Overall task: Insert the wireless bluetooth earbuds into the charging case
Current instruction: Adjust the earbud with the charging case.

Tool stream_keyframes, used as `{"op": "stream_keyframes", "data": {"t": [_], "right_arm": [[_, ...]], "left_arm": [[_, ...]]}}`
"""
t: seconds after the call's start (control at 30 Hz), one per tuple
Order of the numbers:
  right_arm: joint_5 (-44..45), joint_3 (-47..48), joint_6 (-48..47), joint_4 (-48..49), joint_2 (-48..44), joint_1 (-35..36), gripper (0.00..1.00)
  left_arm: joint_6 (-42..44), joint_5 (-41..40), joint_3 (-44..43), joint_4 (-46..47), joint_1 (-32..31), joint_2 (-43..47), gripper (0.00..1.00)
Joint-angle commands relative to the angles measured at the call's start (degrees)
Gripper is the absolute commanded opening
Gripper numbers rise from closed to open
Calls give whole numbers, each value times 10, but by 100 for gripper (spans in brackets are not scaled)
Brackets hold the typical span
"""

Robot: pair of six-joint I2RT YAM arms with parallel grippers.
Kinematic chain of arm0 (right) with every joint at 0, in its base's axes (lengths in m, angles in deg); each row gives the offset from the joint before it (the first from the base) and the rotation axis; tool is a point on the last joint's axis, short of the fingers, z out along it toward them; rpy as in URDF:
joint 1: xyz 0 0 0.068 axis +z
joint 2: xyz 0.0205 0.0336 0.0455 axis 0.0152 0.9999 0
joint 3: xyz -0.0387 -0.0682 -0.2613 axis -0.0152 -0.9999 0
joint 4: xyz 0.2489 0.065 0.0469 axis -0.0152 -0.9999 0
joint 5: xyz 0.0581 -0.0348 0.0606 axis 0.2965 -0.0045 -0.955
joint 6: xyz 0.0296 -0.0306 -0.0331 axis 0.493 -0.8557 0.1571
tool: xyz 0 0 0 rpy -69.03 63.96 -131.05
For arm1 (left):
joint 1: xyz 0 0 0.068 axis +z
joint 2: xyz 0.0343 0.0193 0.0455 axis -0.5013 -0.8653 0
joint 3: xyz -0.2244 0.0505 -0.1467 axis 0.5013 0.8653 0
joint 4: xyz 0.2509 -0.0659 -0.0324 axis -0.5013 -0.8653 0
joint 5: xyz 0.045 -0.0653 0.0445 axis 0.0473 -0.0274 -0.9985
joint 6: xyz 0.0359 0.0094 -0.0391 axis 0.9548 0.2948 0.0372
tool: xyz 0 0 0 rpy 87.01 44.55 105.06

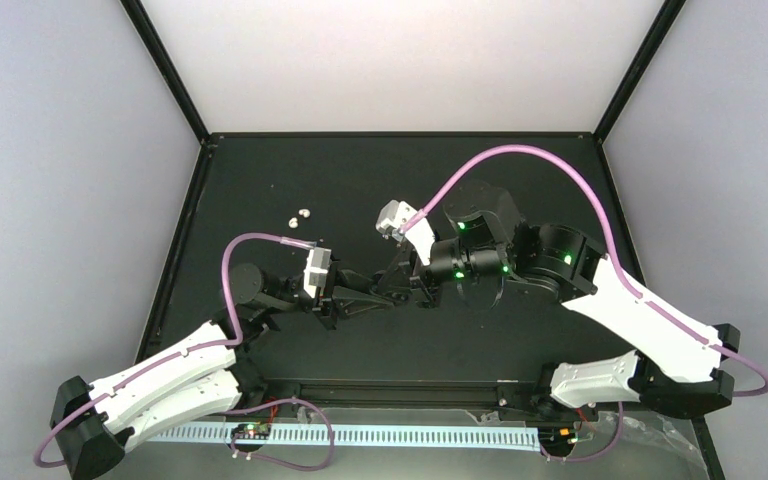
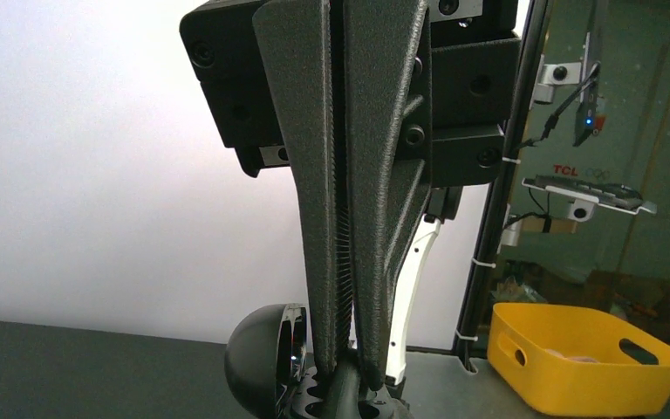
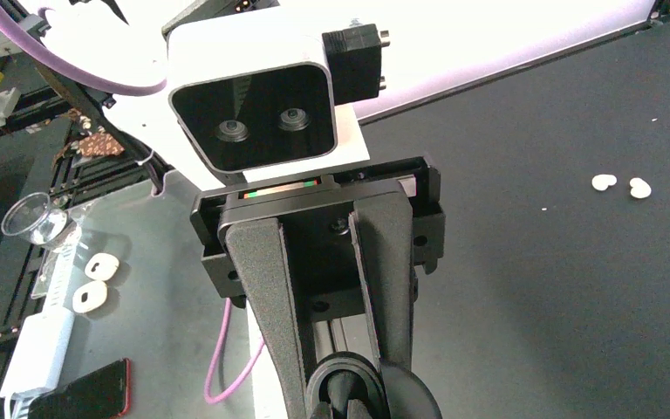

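Two white earbuds (image 1: 300, 216) lie together on the black mat at the back left, apart from both arms; the right wrist view has them at the far right (image 3: 605, 182). The black charging case hangs above the mat's middle, opened. Its domed half (image 2: 257, 362) (image 3: 410, 396) sticks out sideways, and its oval rim (image 3: 314, 374) sits between the left gripper's fingers. My left gripper (image 1: 392, 293) (image 2: 331, 403) is shut on the case. My right gripper (image 1: 407, 285) (image 2: 353, 367) (image 3: 338, 412) comes from the opposite side, shut, its tips nipping a black part inside the rim.
The two arms meet tip to tip over the mat's centre. A yellow bin (image 2: 576, 358) stands beyond the black frame post (image 2: 488, 218). Off the mat's near side lie a phone (image 3: 78, 397), two white pads (image 3: 96, 279) and a clear cup (image 3: 35, 218).
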Motion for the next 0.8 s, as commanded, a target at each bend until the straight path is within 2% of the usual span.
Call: {"op": "stream_keyframes", "data": {"t": [0.0, 0.4, 0.77], "right_arm": [[6, -16, 21, 31, -14, 3, 1], [37, -21, 35, 52, -32, 3, 1], [17, -30, 38, 55, -30, 3, 1]], "left_arm": [[8, -10, 2, 24, -1, 11, 1], [6, -13, 9, 33, -1, 17, 2], [-1, -12, 3, 39, -2, 18, 2]]}}
